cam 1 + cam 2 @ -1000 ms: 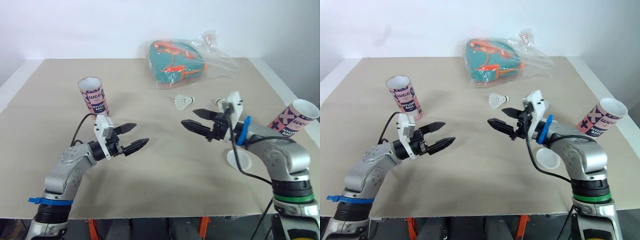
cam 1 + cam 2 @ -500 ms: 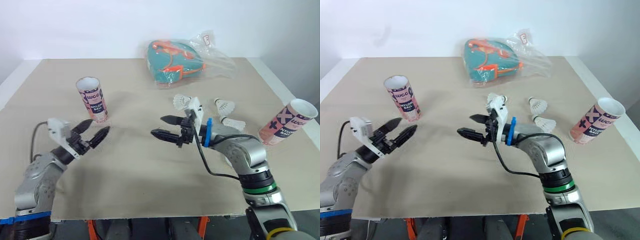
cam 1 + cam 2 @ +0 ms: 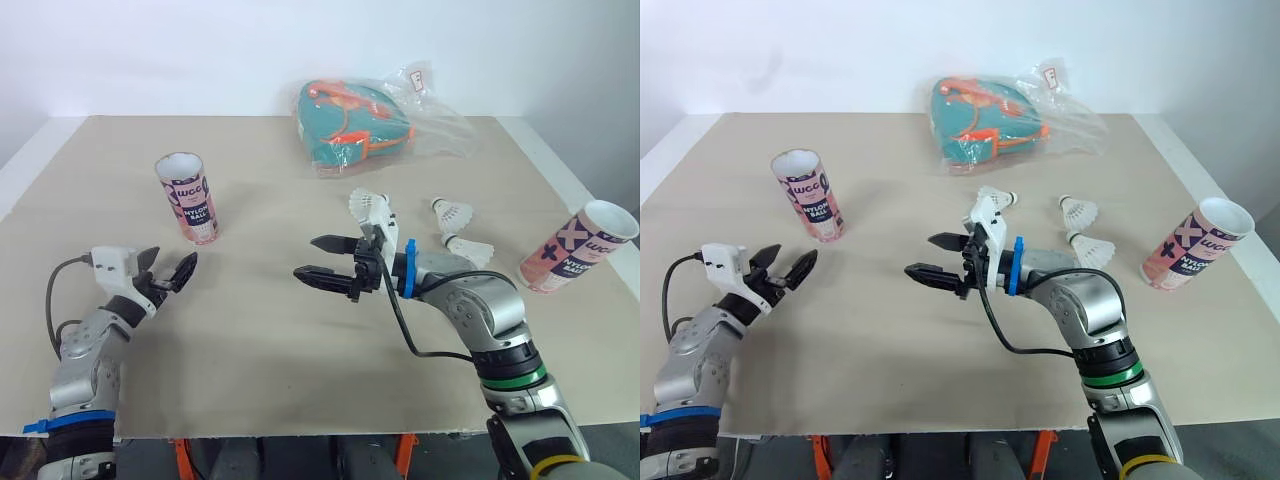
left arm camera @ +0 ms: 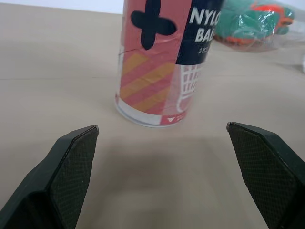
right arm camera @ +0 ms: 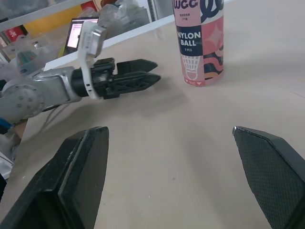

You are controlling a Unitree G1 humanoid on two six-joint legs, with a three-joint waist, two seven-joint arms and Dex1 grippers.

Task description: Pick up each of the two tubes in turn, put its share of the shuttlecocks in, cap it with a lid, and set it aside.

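A pink tube (image 3: 188,197) stands upright with its top open at the left of the table. My left gripper (image 3: 171,262) is open a little in front of it, and in the left wrist view the tube (image 4: 162,62) sits between the two fingers (image 4: 71,167) but farther off. My right gripper (image 3: 306,257) hangs open and empty over the table's middle, pointing left. A second pink tube (image 3: 580,250), also open, stands at the right edge. Three shuttlecocks lie behind the right arm: one (image 3: 368,204), another (image 3: 452,212) and a third (image 3: 468,248).
A teal and orange bag in clear plastic (image 3: 352,125) lies at the back centre. The right wrist view shows the left tube (image 5: 199,43) and my left gripper (image 5: 143,78) beside it. The table's front edge (image 3: 300,432) runs close under both arms.
My left gripper has drawn back leftward, ending in front of the left tube. My right gripper has swung left to the table's middle, uncovering the shuttlecocks. The white disc by the right arm is out of sight.
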